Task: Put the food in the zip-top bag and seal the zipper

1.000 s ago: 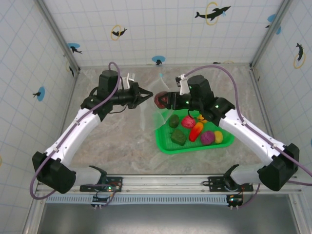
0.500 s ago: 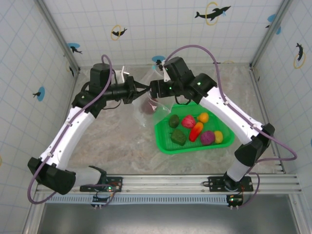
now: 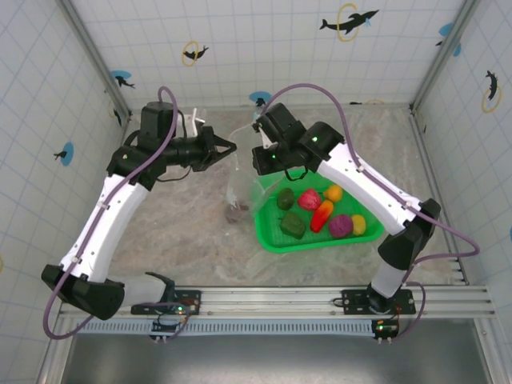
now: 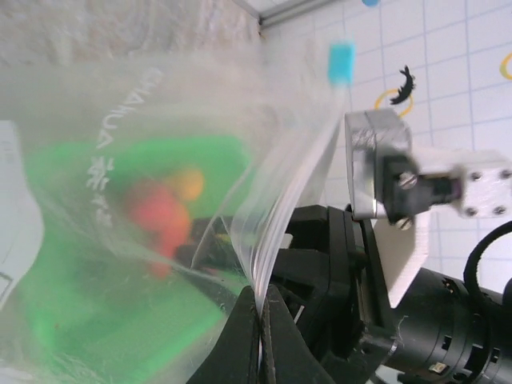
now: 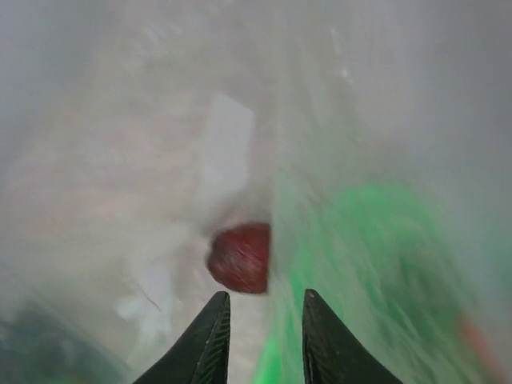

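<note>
**Progress: one piece bagged, seven waiting, zipper unsealed**

Maroon piece (image 3: 236, 213) is lying at the bottom of the zip-top bag (image 3: 237, 180), clear of both grippers. The bag is hanging upright over the middle of the tabletop, with its mouth toward the far edge. Whether its lower end is resting on the surface or hanging just above it cannot be told.

The zipper (image 4: 298, 188) is running up from the point where it is gripped to its pale-blue end piece. It is not pressed together, so the mouth is standing open.

The left gripper (image 3: 229, 149) is pinching the rim strip with its fingers fully closed on the plastic, and is carrying the bag by that edge. The right gripper (image 5: 264, 298) is hovering at the mouth of the bag with its fingers partly apart and nothing between them. In the right wrist view the maroon piece is sitting beyond its fingertips, well apart from them.

The remaining food (image 3: 322, 214), seven pieces as far as can be counted, is waiting in the green basket (image 3: 262, 228), which is standing just beside the bag toward the near right corner.

Judgement: loading is at an early stage, with one piece in and seven to transfer. Sealing is not yet begun and will need the open rim brought together along its full length.
</note>
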### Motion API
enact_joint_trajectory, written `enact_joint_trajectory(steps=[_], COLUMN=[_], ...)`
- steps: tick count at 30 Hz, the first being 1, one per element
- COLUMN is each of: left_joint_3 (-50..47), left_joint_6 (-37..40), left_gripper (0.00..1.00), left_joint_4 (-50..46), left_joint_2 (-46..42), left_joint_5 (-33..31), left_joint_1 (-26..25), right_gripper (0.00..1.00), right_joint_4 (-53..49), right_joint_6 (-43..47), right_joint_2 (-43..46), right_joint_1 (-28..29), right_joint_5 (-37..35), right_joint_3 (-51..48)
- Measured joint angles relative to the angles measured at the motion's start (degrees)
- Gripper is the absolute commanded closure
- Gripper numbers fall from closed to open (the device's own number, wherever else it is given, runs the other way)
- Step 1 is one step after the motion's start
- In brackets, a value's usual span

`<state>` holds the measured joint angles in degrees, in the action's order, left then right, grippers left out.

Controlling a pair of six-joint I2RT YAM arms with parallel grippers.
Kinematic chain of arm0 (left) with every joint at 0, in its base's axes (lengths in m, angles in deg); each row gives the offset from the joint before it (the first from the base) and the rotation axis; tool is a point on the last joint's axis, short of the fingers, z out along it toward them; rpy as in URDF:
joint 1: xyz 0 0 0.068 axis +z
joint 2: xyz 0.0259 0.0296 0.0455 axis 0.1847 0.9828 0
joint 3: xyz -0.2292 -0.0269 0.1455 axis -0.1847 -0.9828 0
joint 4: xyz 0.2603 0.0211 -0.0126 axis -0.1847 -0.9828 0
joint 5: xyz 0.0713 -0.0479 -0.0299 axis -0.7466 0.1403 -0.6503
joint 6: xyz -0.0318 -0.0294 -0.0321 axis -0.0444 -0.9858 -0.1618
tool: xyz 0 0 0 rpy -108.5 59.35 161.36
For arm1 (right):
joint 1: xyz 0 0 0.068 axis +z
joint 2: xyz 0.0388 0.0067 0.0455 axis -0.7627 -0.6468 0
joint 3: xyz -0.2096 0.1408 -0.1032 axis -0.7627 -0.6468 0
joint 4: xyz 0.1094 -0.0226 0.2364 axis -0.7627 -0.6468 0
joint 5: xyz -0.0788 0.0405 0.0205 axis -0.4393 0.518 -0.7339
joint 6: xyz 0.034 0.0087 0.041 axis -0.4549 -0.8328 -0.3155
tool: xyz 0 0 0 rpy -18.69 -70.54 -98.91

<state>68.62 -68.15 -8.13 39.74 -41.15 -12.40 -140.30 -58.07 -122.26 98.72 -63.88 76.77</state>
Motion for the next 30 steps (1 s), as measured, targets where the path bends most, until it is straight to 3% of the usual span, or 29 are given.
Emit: enact_joint_trajectory(steps=[4, 14, 24, 30], left_joint_3=[1.7, 2.58, -3.87, -5.31], left_joint_6=[2.62, 4.92, 0.7, -0.66], left_gripper=[1.0, 1.0, 1.0, 1.0], left_joint_4=[-3.63, -6.19, 0.04, 1.36], left_joint_2=[-0.07, -0.04, -0.13, -0.22], left_joint_5=[-3.04, -5.68, -3.98, -3.58], left_joint_1=[0.24, 0.24, 0.24, 0.24], right_gripper=[0.41, 0.4, 0.42, 0.44], right_joint_4=[-5.4, -7.82, 3.15, 11.63], right_joint_6=[0.74, 0.72, -1.11, -2.51], right_joint_2=[-0.92, -1.81, 0.17, 12.63], right_joint_1=[-0.79, -0.2, -0.94, -6.1], right_joint_5=[-4.81, -9.7, 2.54, 7.91], right_joint_3=[2.84, 6.4, 6.27, -3.78])
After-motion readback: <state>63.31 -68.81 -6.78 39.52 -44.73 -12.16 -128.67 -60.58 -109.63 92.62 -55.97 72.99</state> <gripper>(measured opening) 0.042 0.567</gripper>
